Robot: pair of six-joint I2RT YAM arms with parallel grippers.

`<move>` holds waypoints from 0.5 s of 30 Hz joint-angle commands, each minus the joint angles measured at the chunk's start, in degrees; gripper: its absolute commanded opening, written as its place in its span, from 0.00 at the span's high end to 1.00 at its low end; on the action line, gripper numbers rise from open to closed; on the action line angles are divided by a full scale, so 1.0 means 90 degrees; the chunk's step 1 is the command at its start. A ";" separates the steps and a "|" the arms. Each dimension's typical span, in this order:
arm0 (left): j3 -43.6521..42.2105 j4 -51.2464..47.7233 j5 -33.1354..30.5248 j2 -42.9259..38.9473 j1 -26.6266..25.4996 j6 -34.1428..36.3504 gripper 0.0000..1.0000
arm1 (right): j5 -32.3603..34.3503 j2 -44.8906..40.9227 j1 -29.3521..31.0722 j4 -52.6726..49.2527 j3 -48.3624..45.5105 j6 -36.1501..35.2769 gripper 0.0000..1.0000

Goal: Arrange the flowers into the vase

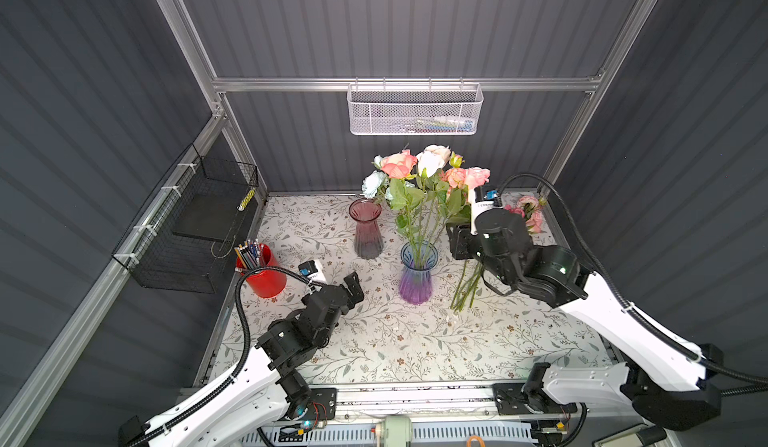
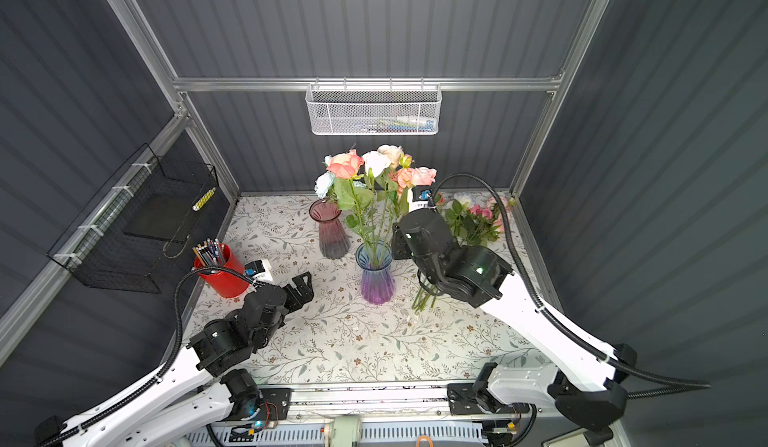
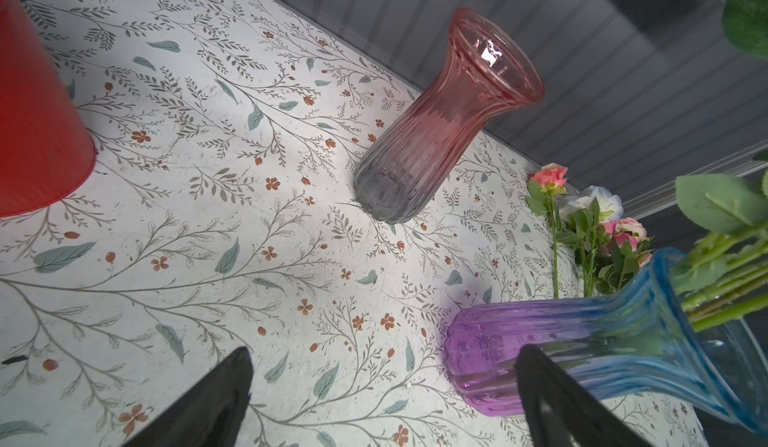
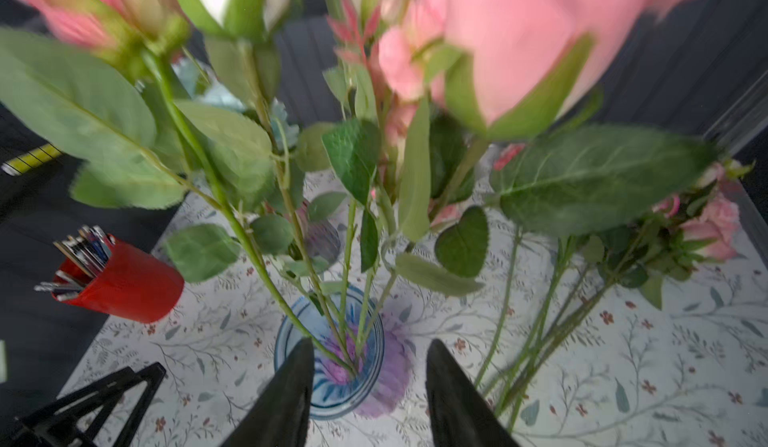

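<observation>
Jaws of the left gripper [image 3: 384, 349] are spread wide with nothing between them. It hangs low over the tabletop [image 1: 415, 349], between the red cup [image 1: 266, 278] and the blue-to-purple glass vase [image 1: 417, 276]. Those of the right gripper [image 4: 370, 345] stand partly apart. As far as its wrist view shows, they pinch no stem, and the vase mouth lies in the gap below them.

Most of the flowers [image 1: 419, 175] stand in that vase near the middle of the tabletop. Their stems cross in its neck, and coral, white, pink and pale blue heads fan out well above its rim. The right gripper sits just beside these stems on their right, level with the lower leaves. In its wrist view the leaves and blurred pink heads crowd the frame.

More loose flowers [image 2: 473, 220] lie flat on the tabletop toward the far right corner. Their heads are at the corner and their cut ends point to the near edge. The right arm covers their middle in both top views.

A pink-to-grey glass vase [image 1: 366, 233] stands empty and upright nearer the far edge, just left of the filled one and apart from it. The red cup, at the left edge, holds pencils [image 1: 248, 253]. A white mesh basket [image 1: 415, 112] hangs on the back rail. A black wire basket [image 1: 191, 233] hangs on the left wall.
</observation>
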 commanded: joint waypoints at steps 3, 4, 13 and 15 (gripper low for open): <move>0.0142 0.0095 0.0107 0.0062 0.0009 0.0252 0.01 | -0.0717 -0.0096 -0.0089 -0.0422 -0.0407 0.1012 0.54; 0.0117 0.0120 0.0123 0.0055 0.0009 0.0252 0.01 | -0.0788 -0.0006 -0.0135 -0.0469 -0.0420 0.1094 0.53; 0.0206 0.0025 0.0462 -0.0091 0.0008 0.0508 0.00 | -0.2667 0.0815 -0.1096 -0.0302 -0.0391 0.0836 0.54; 0.0198 -0.0063 0.0442 -0.0149 0.0013 0.0525 0.01 | -0.2733 0.0919 -0.1093 -0.0222 -0.0477 0.0793 0.55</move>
